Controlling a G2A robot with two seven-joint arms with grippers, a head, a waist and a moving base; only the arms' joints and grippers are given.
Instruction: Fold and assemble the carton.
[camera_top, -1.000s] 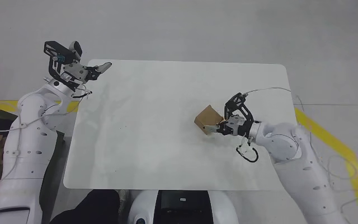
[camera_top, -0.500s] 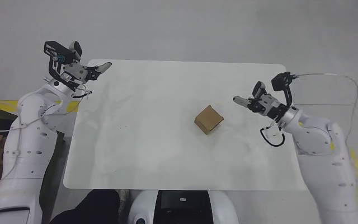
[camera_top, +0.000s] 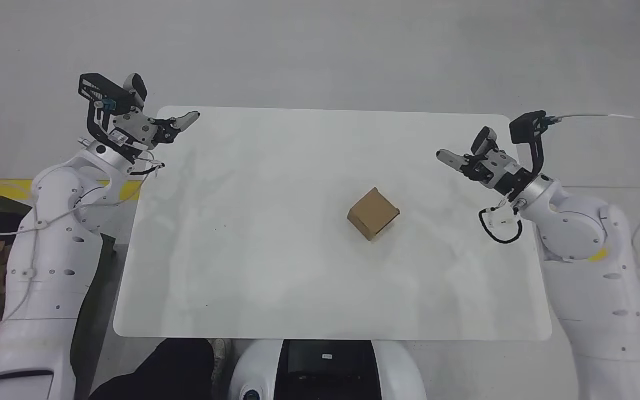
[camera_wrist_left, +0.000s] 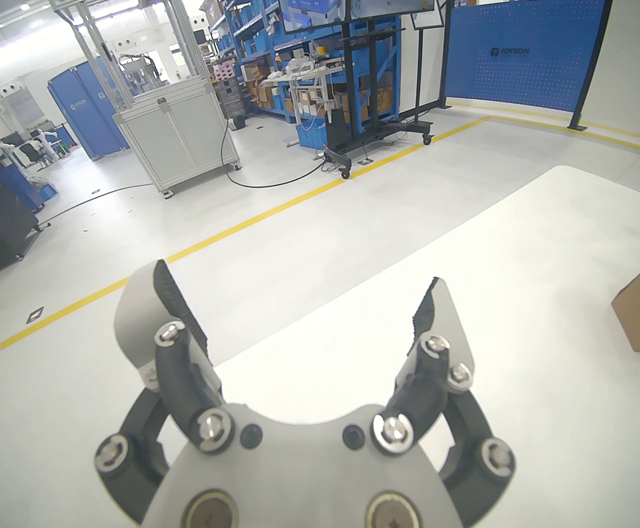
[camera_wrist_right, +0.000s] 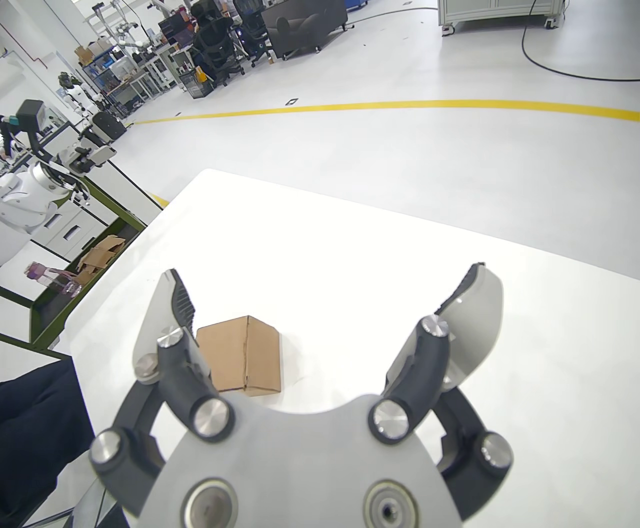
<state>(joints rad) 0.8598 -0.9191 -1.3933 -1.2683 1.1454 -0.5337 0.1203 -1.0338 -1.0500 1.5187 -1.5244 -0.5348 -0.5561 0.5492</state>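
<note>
In the top view the carton (camera_top: 373, 213) sits on the table (camera_top: 250, 280), a little right of the frame's centre, touching nothing. The right gripper (camera_top: 452, 157) is at the right of the frame, above the table's right part and to the upper right of the carton, well apart from it. The left gripper (camera_top: 186, 120) is in the upper left, at the table's upper-left corner, farther still from the carton.

In the left wrist view the carton (camera_wrist_left: 628, 316) is cut off by the picture's edge, so only a corner shows. In the right wrist view, one finger of the right gripper (camera_wrist_right: 325, 276) covers one side edge of the carton. From above, the carton is too small to tell how its flaps lie.
</note>
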